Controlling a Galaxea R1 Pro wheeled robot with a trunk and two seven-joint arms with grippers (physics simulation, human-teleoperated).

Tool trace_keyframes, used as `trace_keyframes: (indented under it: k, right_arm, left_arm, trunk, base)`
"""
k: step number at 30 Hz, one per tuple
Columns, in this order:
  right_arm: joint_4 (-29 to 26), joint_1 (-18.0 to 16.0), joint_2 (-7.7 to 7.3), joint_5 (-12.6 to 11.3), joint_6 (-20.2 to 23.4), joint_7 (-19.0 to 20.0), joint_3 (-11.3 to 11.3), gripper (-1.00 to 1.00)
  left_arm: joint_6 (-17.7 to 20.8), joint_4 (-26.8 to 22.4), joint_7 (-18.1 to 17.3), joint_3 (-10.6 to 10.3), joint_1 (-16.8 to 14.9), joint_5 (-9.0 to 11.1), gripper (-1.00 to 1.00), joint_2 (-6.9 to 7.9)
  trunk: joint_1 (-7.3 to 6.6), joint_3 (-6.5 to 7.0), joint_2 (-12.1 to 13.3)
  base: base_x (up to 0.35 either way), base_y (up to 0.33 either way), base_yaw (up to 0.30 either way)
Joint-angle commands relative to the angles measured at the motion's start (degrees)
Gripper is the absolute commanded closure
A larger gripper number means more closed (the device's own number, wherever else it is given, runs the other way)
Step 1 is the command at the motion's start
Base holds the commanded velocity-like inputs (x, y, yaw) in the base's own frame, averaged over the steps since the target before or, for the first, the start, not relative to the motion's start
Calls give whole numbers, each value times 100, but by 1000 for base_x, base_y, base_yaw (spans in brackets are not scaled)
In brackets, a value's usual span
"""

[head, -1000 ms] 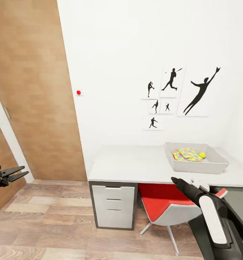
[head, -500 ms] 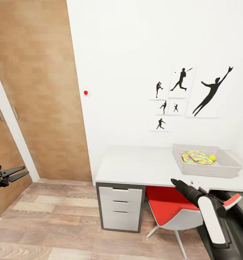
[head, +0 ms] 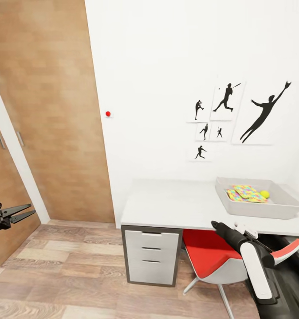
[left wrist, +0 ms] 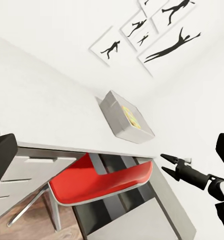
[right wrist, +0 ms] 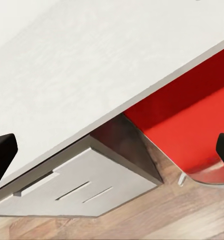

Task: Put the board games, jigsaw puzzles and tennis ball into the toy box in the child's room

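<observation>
The grey toy box [head: 273, 207] stands at the right end of the white table [head: 171, 206]. Inside it lie colourful jigsaw puzzles [head: 247, 193] and a yellow-green tennis ball [head: 265, 193]. The left wrist view catches the same box [left wrist: 124, 120] from the side. My left gripper [head: 33, 209] hangs open and empty at the far left, over the floor and well away from the table. My right gripper [head: 214, 223] is open and empty too, just in front of the table's front edge and short of the box. It also appears in the left wrist view [left wrist: 163, 163].
A red chair [head: 207, 252] is tucked under the table beside a white drawer unit [head: 151, 257]. Tall wooden doors [head: 47, 110] line the left side. Silhouette pictures [head: 229, 117] hang on the white wall. Wooden floor [head: 69, 274] stretches ahead on the left.
The whole view has shifted: the table, box and pictures sit further right in the picture, so the camera turned left. Both arms keep their pose.
</observation>
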Motion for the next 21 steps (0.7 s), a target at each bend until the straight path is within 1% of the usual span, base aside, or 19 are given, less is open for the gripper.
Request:
trace_keyframes:
  k: [1,8,13,15,16,18,19,20,21]
  right_arm:
    - [-8,-6,-2,-58,19,-53,1,-100]
    - [-7,-6,3,-53,17,-53,6,-100]
    - [31,-7,16,-56,41,-65,28,-100]
    - [142,-9,19,-58,54,-80,148,-100]
    - [253,-8,20,-61,66,-94,280,-100]
    - [468,-15,26,-66,130,-115,623,-100]
    - [507,-22,27,-69,166,-118,716,-100]
    - [565,-39,28,-74,262,-120,895,-100]
    - [586,-46,29,-80,322,-117,973,-100]
  left_arm:
    - [61,1,-23,0,-5,-3,-100,1]
    - [61,1,-23,0,-4,-3,-100,2]
    - [54,1,-23,-3,0,-20,-100,-25]
    - [53,1,-23,-4,0,-33,-100,-34]
    - [56,1,-23,-5,0,-38,-100,-37]
    - [60,1,-23,-10,-1,-50,-100,-45]
    - [60,0,-23,-14,-2,-53,-100,-46]
    - [64,-2,-23,-18,0,-57,-100,-48]
    - [65,-3,-23,-20,1,-58,-100,-50]
  trunk:
    - [3,-11,-10]
    - [3,-11,-10]
    - [3,-11,-10]
    - [3,-11,-10]
    - [3,-11,-10]
    - [3,-11,-10]
    - [3,-11,-10]
    - [3,-11,-10]
    - [3,-11,-10]
  base:
    - [8,109,0]
    - [16,187,0]
    - [18,58,0]
    - [3,11,0]
    - [2,6,0]
    - [1,3,0]
    - [1,2,0]
    - [0,1,0]
    - [0,1,0]
